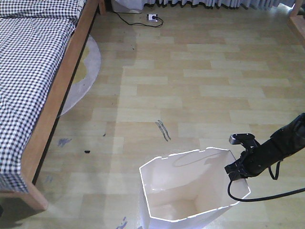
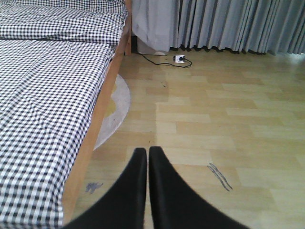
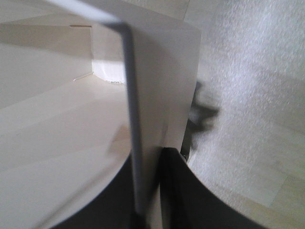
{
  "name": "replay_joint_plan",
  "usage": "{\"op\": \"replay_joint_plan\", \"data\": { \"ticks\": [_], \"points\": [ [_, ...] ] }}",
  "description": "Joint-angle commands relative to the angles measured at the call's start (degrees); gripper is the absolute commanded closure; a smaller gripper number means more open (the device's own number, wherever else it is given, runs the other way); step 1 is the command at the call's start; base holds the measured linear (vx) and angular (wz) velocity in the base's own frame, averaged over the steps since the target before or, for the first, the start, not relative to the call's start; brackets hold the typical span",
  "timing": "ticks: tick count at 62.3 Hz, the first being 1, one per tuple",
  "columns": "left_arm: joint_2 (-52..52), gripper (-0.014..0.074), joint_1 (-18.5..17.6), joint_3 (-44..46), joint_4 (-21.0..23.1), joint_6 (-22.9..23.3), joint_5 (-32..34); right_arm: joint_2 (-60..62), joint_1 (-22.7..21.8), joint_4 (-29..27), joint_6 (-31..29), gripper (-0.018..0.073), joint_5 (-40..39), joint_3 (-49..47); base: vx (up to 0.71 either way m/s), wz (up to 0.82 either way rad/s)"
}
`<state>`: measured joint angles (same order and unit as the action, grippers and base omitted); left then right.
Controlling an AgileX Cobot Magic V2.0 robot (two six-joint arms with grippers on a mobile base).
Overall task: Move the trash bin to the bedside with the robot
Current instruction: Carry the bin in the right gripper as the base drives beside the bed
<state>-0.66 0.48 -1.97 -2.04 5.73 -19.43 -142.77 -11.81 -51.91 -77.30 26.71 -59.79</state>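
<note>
On pale plank floor (image 1: 205, 95), faceted thin-walled white trash bin (image 1: 183, 183)

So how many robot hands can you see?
2. The right hand pinches the rim of the trash bin. The left hand, shut and empty, shows only in its own camera, above the floor beside the bed. None seem hidden.

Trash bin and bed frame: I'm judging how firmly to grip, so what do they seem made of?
Trash bin: seemingly thin white plastic, smooth and faintly glossy; its wall shows as a thin sheet pinched in the right hand, with creased facets. Bed frame: likely light wood, smooth finish, warm tan; grain too faint to confirm.
</note>
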Motion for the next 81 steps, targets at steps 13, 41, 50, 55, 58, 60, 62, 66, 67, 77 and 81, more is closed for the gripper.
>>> {"op": "replay_joint_plan", "data": {
  "ticks": [13,41,50,55,58,60,62,66,67,77,81],
  "points": [
    [1.02,0.0603,-0.04,-0.19,0.13,0.25,4.18,4.25,-0.16,-2.17,-0.16,0.0561,9.09,-0.35,0.35,-0.02],
    [1.02,0.0603,-0.04,-0.19,0.13,0.25,4.18,4.25,-0.16,-2.17,-0.16,0.0561,9.09,-0.35,0.36,-0.01],
    [1.02,0.0603,-0.04,-0.19,0.13,0.25,4.18,4.25,-0.16,-2.17,-0.16,0.0561,9.09,-0.35,0.36,0.03],
    [1.02,0.0603,-0.04,-0.19,0.13,0.25,4.18,4.25,-0.16,-2.17,-0.16,0.0561,9.09,-0.35,0.36,0.04],
    [1.02,0.0603,-0.04,-0.19,0.13,0.25,4.18,4.25,-0.16,-2.17,-0.16,0.0561,9.09,-0.35,0.36,0.05],
    [1.02,0.0603,-0.04,-0.19,0.13,0.25,4.18,4.25,-0.16,-2.17,-0.16,0.0561,9.09,-0.35,0.36,0.05],
    [1.02,0.0603,-0.04,-0.19,0.13,0.25,4.18,4.25,-0.16,-2.17,-0.16,0.0561,9.09,-0.35,0.36,0.05],
    [1.02,0.0603,-0.04,-0.19,0.13,0.25,4.18,4.25,-0.16,-2.17,-0.16,0.0561,9.15,-0.35,0.36,0.05],
    [1.02,0.0603,-0.04,-0.19,0.13,0.25,4.18,4.25,-0.16,-2.17,-0.16,0.0561,9.15,-0.35,0.36,0.04],
    [1.02,0.0603,-0.04,-0.19,0.13,0.25,4.18,4.25,-0.16,-2.17,-0.16,0.0561,9.15,-0.35,0.35,0.03],
    [1.02,0.0603,-0.04,-0.19,0.13,0.25,4.18,4.25,-0.16,-2.17,-0.16,0.0561,9.15,-0.35,0.35,0.02]
  ]
}}
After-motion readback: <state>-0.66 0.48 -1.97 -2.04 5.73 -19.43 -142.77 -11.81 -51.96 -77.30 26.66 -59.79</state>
